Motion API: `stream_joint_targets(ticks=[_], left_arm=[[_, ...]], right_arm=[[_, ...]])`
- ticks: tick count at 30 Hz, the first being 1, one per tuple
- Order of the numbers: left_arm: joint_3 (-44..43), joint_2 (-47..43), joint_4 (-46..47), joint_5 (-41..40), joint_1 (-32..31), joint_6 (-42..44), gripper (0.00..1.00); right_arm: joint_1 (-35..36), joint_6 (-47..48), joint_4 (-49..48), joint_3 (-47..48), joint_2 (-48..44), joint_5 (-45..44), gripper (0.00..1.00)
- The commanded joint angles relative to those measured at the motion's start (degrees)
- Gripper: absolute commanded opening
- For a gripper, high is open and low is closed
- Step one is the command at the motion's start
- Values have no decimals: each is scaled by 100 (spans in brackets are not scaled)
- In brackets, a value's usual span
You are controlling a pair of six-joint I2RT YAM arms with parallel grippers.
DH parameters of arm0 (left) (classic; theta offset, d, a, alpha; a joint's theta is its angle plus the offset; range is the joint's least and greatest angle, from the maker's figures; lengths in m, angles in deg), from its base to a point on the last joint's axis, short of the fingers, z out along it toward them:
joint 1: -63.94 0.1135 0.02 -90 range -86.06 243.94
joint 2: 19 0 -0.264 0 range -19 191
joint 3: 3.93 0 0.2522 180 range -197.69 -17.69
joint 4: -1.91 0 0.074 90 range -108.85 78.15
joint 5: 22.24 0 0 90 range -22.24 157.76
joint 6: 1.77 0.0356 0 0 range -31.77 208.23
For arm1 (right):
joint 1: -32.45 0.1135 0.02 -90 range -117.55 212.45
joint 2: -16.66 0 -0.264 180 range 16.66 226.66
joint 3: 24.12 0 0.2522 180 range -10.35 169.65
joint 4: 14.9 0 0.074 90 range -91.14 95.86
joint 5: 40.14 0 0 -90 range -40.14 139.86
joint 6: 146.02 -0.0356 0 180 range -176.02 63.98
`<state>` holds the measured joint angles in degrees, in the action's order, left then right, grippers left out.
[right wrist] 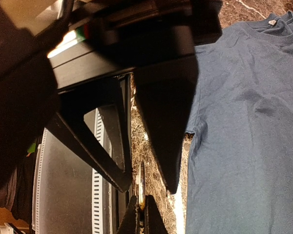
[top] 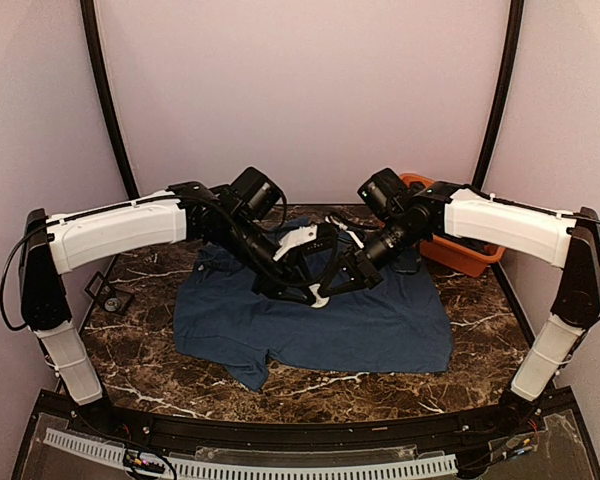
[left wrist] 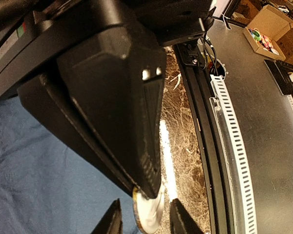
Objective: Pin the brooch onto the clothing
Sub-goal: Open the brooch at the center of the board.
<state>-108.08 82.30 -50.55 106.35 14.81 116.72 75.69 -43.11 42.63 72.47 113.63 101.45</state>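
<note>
The navy T-shirt (top: 360,325) lies spread on the marble table; it also shows in the left wrist view (left wrist: 39,185) and the right wrist view (right wrist: 244,122). Both grippers meet above its middle. My right gripper (top: 330,288) is shut on the round white brooch (top: 318,298), seen edge-on between its fingertips in the right wrist view (right wrist: 141,187). My left gripper (top: 302,292) is open, its fingers standing on either side of the brooch (left wrist: 149,212) with a gap on each side. The brooch hangs above the shirt; its pin is hidden.
An orange tub (top: 460,245) stands at the back right, behind the right arm. A small dark object (top: 110,295) lies on the table at the left. The table's black front rail (left wrist: 205,146) and a white slotted strip (left wrist: 234,146) run along the near edge.
</note>
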Motion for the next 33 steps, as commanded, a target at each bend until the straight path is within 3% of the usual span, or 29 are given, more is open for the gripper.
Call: stream_joint_targets(ticks=[1, 10, 13, 19, 22, 28, 33], left_arm=[[-33, -91, 12, 62, -1, -23, 29], [312, -334, 495, 164, 0, -118, 19], [316, -310, 470, 158, 0, -101, 10], [354, -301, 543, 96, 0, -119, 1], [376, -308, 598, 124, 0, -172, 1], [615, -428, 1063, 479, 4, -441, 17], [853, -527, 1570, 807, 56, -757, 18]], right_arm=[[53, 16, -44, 67, 13, 7, 0], [53, 15, -44, 93, 45, 105, 0], [53, 10, -46, 102, 49, 135, 0], [53, 8, -52, 119, 60, 265, 0], [49, 8, -53, 137, 72, 294, 0], [44, 1, -59, 111, 95, 264, 0], [35, -15, -60, 115, 98, 247, 0]])
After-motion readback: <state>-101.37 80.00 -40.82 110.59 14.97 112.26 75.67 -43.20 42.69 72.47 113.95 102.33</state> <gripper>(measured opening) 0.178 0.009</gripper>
